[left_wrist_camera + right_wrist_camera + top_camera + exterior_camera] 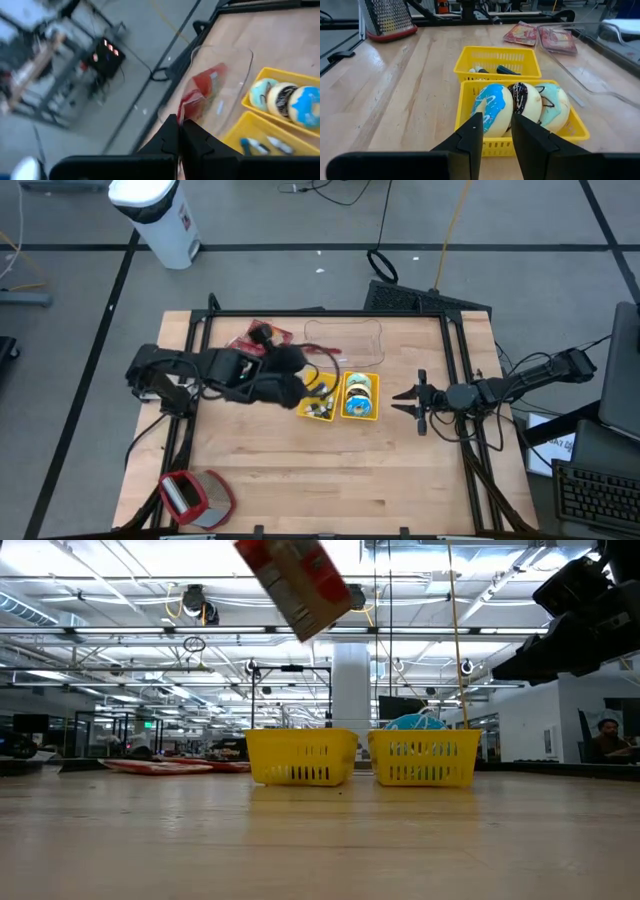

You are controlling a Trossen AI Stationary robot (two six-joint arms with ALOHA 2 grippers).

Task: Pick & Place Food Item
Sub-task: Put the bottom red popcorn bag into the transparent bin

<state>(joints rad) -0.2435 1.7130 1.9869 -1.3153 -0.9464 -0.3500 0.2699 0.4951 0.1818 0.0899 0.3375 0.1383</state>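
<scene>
Pinched shut in my left gripper (178, 131), the red food packet (200, 92) hangs raised just behind the two yellow baskets (343, 396), arm reaching over them; my right gripper (409, 402) waits part-open beside the donuts (520, 106).

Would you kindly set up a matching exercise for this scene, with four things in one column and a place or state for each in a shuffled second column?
Things:
1. red packet
2. donuts
3. grater
4. right gripper

Places or states:
A. in a yellow basket
B. lying near the table's front-left corner
C. hanging from the shut left gripper, lifted off the table
D. empty, beside the baskets

Pairs: 1-C, 2-A, 3-B, 4-D
</scene>
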